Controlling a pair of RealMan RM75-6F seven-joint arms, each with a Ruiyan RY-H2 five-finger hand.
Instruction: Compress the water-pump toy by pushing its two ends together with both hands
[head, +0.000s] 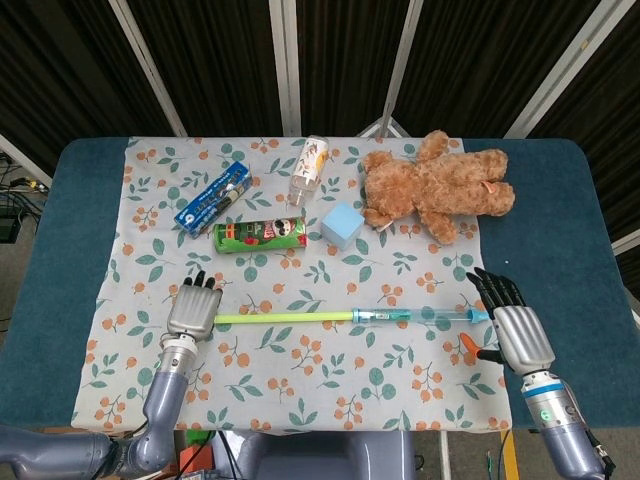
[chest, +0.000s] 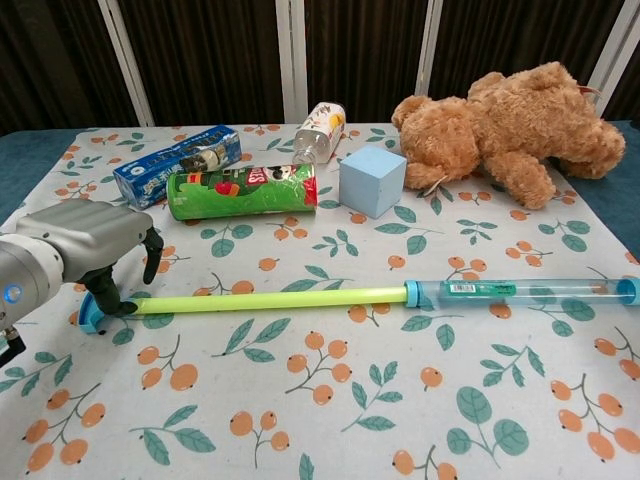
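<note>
We see a dark blue table (head: 60, 260) covered by a floral cloth (head: 300, 370). On the cloth lie the water-pump toy (head: 345, 317), a green can (head: 260, 235), a blue box (head: 211, 198), a bottle (head: 308, 170), a blue cube (head: 343, 224) and a teddy bear (head: 435, 188).

- The water-pump toy (head: 345, 317) lay crosswise on the cloth (head: 300, 390) over the worktop (head: 60, 260), near the front edge.
- The left hand (head: 194, 313) sat at the toy's left end, the right hand (head: 512, 325) at its right end.
- Behind the toy lay the can (head: 260, 235) on its side, with the cube (head: 343, 224) just to its right.
- The box (head: 211, 199) lay behind and left of the can.
- The bottle (head: 309, 170) lay behind the cube.
- The teddy bear (head: 435, 187) lay right of the cube, at the back right.
</note>
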